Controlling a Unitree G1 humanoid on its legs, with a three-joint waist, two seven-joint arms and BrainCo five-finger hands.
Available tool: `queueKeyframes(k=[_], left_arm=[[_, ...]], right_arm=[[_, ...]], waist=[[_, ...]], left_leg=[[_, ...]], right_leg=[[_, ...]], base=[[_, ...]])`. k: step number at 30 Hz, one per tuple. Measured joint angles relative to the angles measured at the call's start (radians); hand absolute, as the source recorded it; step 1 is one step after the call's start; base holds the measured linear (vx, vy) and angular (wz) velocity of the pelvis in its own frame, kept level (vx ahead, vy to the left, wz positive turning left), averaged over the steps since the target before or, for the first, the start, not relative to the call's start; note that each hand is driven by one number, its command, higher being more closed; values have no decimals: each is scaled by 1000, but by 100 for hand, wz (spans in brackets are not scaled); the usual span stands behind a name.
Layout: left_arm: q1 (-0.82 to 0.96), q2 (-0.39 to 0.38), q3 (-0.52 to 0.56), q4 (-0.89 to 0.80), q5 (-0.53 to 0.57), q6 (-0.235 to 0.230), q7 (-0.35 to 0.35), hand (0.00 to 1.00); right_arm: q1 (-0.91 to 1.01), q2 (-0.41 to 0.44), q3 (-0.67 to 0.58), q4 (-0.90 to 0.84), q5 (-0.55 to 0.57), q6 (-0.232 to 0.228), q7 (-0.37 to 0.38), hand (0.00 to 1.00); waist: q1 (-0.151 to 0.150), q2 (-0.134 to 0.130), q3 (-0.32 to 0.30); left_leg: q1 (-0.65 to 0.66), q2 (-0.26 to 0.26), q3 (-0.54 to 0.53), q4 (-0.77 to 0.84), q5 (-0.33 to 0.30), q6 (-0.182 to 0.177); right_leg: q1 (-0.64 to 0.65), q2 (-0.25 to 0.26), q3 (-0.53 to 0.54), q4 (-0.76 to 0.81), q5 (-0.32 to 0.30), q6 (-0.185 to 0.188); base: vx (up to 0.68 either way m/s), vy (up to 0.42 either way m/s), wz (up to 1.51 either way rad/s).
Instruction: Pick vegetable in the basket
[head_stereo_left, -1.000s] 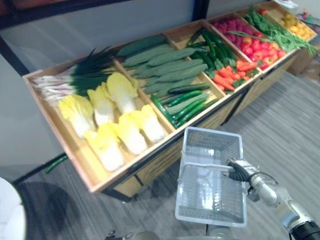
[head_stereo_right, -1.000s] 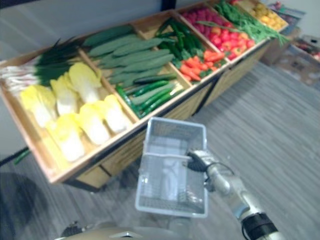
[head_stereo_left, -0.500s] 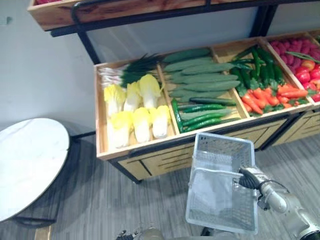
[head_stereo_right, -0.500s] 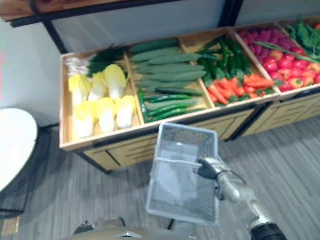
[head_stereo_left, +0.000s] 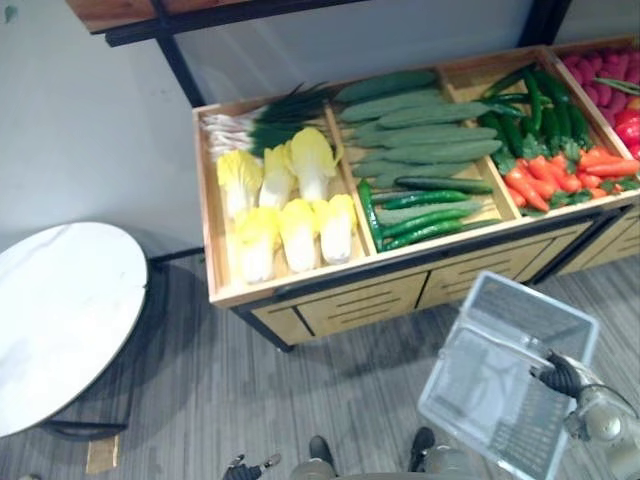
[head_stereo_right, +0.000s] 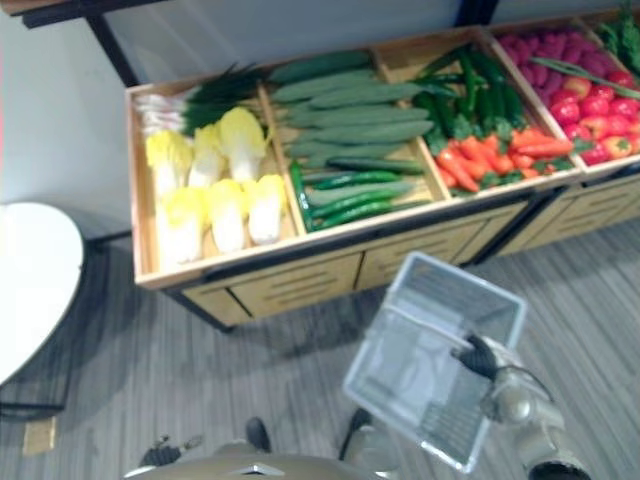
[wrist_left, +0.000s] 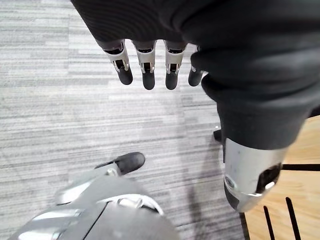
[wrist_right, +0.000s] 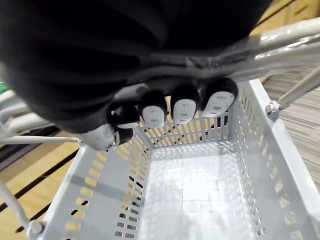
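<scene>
Wooden stand (head_stereo_left: 340, 300) is stocked with cabbages (head_stereo_left: 295, 230) and cucumbers (head_stereo_left: 425, 150), white basket (head_stereo_left: 535, 298) is held before it by its handle (wrist_right: 287, 40) in the right hand (head_stereo_left: 560, 376), fingers curled (left hand (wrist_left: 150, 57) hung slack, fingers straight).

1. No writing, label, brand, number or sign was legible in any view.
2. The basket (head_stereo_right: 420, 372) and the wooden display crates (head_stereo_right: 290, 282) bore no print that could be read.
</scene>
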Motion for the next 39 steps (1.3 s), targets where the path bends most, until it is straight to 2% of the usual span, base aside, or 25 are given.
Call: queueKeyframes(k=[4,8,12,17,20,27,32,36,39], left_arm=[[-31,21,90,-38,-23,-7,39,0],[-47,19,155,-131,-112,-12,85,0],[-31,-15,225,-349,-133,-32,151,0],[-39,-81,331,-688,-114,-87,321,0],[-49,-80,354,-781,-80,-105,386,0],[-73,-80,357,-853,-31,-106,466,0],[-87,-62,358,-865,3,-89,471,0],[-139,4,366,-802,5,-74,467,0],[-214,55,366,-701,5,-62,468,0]], right_arm=[[6,36,-85,116,26,23,-25,100],[5,89,-199,233,60,42,-38,100],[14,139,-321,312,79,58,-49,100],[41,201,-406,353,96,66,-72,100],[39,217,-435,377,98,66,-73,100],[35,228,-444,396,107,66,-73,100],[17,228,-439,398,107,66,-74,100],[-2,226,-403,386,102,66,-76,100],[-8,225,-371,380,101,66,-77,100]], waist=[[-5,0,0],[-4,-1,1],[-3,-1,0],[-4,1,-2],[-4,2,-2],[-6,0,-22],[-7,-8,-25],[-7,-16,-21],[-18,-18,-20]], left_leg=[[8,2,0,-9,-2,-3],[16,4,-2,-15,-2,-3],[22,7,-8,-16,-4,-4],[20,6,-29,-16,-5,-2],[24,5,-35,-16,-5,0],[28,2,-43,-16,-8,7],[32,4,-15,-16,-14,10],[37,14,25,-16,-17,6],[28,16,28,-16,-16,6]], right_leg=[[1,7,10,-11,7,-1],[9,12,11,-26,12,-2],[27,16,2,-45,16,1],[38,15,-15,-46,17,1],[47,15,-21,-46,17,1],[55,18,-26,-46,20,-2],[50,25,3,-53,26,-3],[39,44,42,-75,41,-7],[23,48,47,-77,45,-11]], base=[[22,3,-9],[2,-1,-1],[12,-3,4],[32,-1,10],[51,-3,6],[22,0,4],[-3,3,-18],[10,-17,-29],[34,-20,-8]])
